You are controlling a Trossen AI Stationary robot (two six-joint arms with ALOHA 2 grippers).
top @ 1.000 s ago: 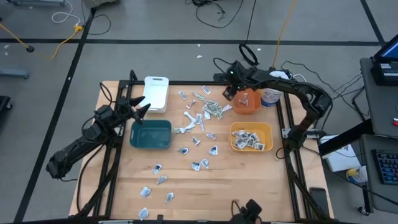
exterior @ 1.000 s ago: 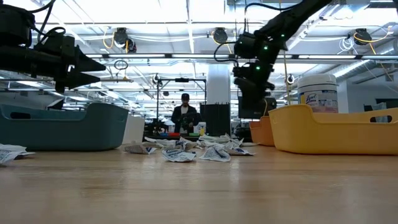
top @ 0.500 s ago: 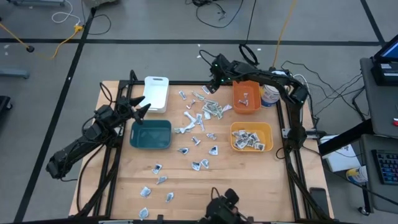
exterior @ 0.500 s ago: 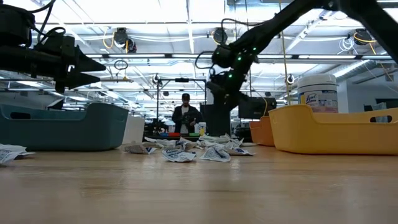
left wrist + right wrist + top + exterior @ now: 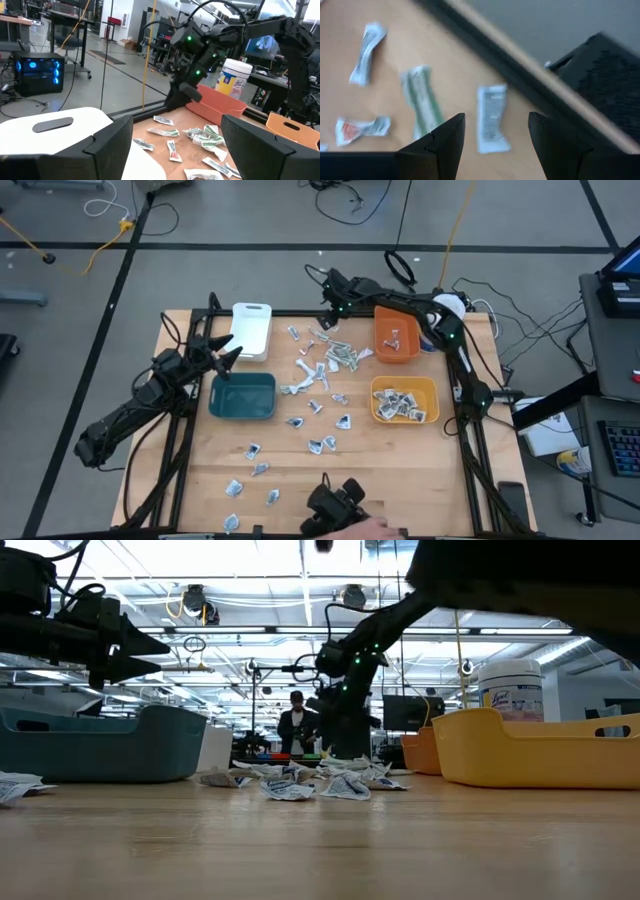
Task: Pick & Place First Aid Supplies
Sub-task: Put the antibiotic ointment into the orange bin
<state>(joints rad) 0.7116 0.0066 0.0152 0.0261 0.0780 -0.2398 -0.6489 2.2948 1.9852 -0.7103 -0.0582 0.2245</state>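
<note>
The right gripper [image 5: 331, 313] hangs over the far edge of the wooden table [image 5: 400, 470], just left of the orange bin [image 5: 397, 338]. Its two dark fingers [image 5: 442, 142] stand apart with nothing between them. Below them, in the right wrist view, lie at least four wrapped strips: two white ones with grey print [image 5: 491, 117], one with green print [image 5: 422, 100] and one with red print [image 5: 357, 129]. None of that print can be read.

The supplies [image 5: 335, 358] lie mostly in a loose heap to the left of the orange bin, with more packets scattered toward the near edge [image 5: 252, 470]. Two packets lie inside the orange bin [image 5: 397, 335], and several fill the yellow bin [image 5: 404, 402] that sits nearer than the orange one.

A round white tub [image 5: 510, 685] stands just right of the orange bin. Its label bears blue print, too small to read.

The left gripper [image 5: 226, 350] waits well to the left of the orange bin, its fingers spread wide and empty, between the white bin [image 5: 251, 328] and the teal bin [image 5: 243, 395].

A person [image 5: 297, 725] stands in the room beyond the table.
</note>
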